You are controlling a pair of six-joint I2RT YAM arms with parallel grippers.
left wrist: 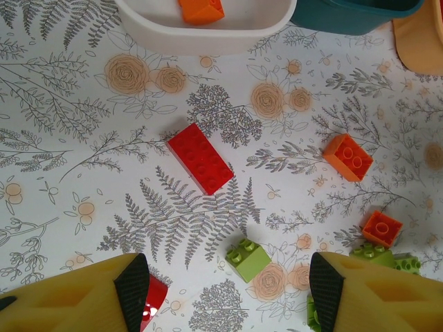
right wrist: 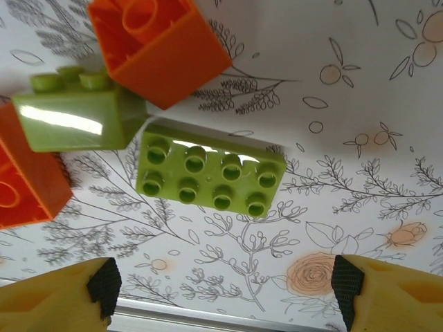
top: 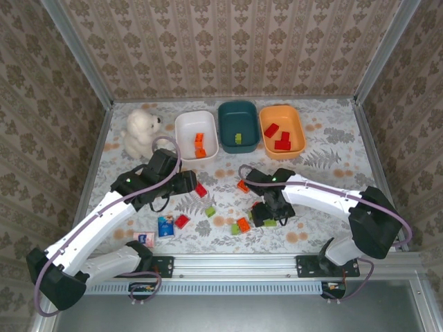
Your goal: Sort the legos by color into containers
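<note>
Right gripper (right wrist: 221, 294) hangs wide open and empty over a flat lime brick (right wrist: 208, 176) on the surface (right wrist: 360, 83). That brick lies tight against a second lime brick (right wrist: 69, 119) and just beside an orange brick (right wrist: 156, 45).

The hazard, as we judge it: a finger coming down may catch a neighbour, tip it, or lift two colours together.

Left gripper (left wrist: 228, 290), also open and empty, hangs high over the surface. A red brick (left wrist: 151, 299) peeks out beside one finger and could get pinched.

Loose legos lie mid-surface. The white tub (top: 194, 115), teal tub (top: 239, 104) and orange tub (top: 280, 108) sit at the far edge. With both arms working close together, we see a risk of a bump.
</note>
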